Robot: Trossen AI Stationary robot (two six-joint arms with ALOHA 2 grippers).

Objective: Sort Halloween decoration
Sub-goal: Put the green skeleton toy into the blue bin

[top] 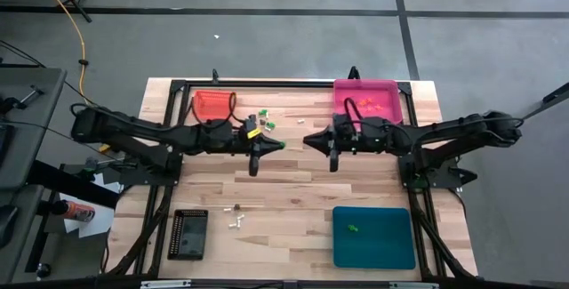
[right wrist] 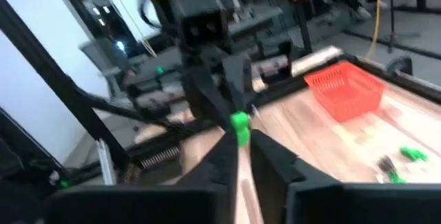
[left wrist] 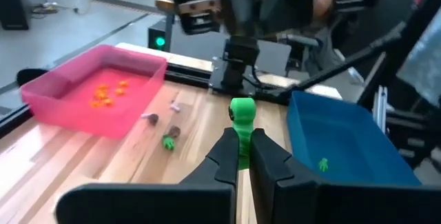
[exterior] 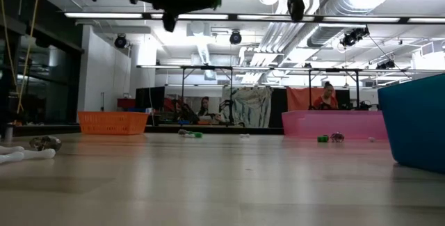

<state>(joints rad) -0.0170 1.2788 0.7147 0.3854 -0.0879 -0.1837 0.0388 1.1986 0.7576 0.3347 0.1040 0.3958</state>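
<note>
A bright green trinket (left wrist: 241,112) of the Halloween decoration is up in the air over the table's middle, with my left gripper (left wrist: 238,138) shut on it. My right gripper (top: 307,138) faces it from the right, a short way off, touching nothing. Its fingers (right wrist: 269,162) stand almost together with only a thin slit between them. More trinkets lie loose on the wood: green and white ones (top: 265,120) at the far middle, and white and brown ones (top: 236,218) near the black tray. One green trinket (top: 353,228) lies in the teal tray. Orange ones (left wrist: 103,94) lie in the pink tray. My left gripper pinches the lower part of the green trinket (left wrist: 242,148) between its two fingers. The fingers lie about level and point toward the table's right. The trinket's top sticks out beyond the fingertips. It is lifted clear of the table.
An orange tray (top: 213,104) stands at the far left and a pink tray (top: 366,100) at the far right. A black tray (top: 188,233) is at the near left, a teal tray (top: 373,236) at the near right. Bare wood lies between them, and people show in the room behind.
</note>
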